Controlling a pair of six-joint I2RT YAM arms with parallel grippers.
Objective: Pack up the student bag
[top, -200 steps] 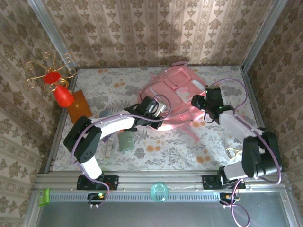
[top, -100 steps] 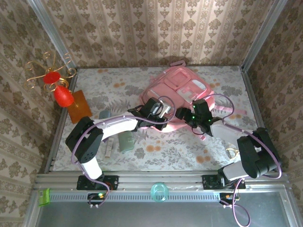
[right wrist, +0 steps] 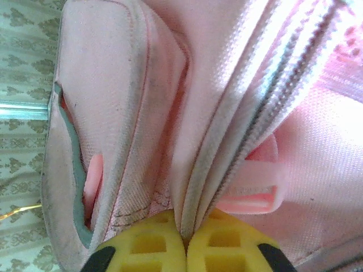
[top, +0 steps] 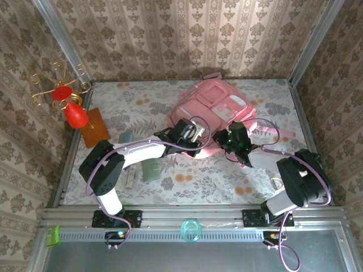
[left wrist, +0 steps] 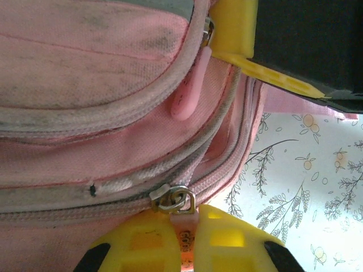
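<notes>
The pink student bag (top: 218, 105) lies flat at the table's back centre. My left gripper (top: 198, 143) is at the bag's near edge, shut on the pink pull tab (left wrist: 189, 237) of a zipper whose metal slider (left wrist: 173, 200) sits just beyond the fingertips. My right gripper (top: 220, 138) is right beside it, facing it. It is shut on a fold of the bag's zipper seam (right wrist: 195, 212). One of its yellow fingers (left wrist: 232, 28) shows in the left wrist view. A pink strap buckle (right wrist: 249, 184) lies to the right of that seam.
On the left stand a red and gold ornament (top: 72, 110) and an orange block (top: 95, 127). A green pouch (top: 151, 169), a grey-blue item (top: 125, 137) and a pale stick (top: 130, 180) lie near the left arm. A small yellow piece (top: 276, 183) lies at right. A teal cup (top: 191, 230) sits on the front rail.
My right arm swung from over the bag's right side down and left to its near edge, and its jaws closed on the seam. The left gripper kept its grip in place.
</notes>
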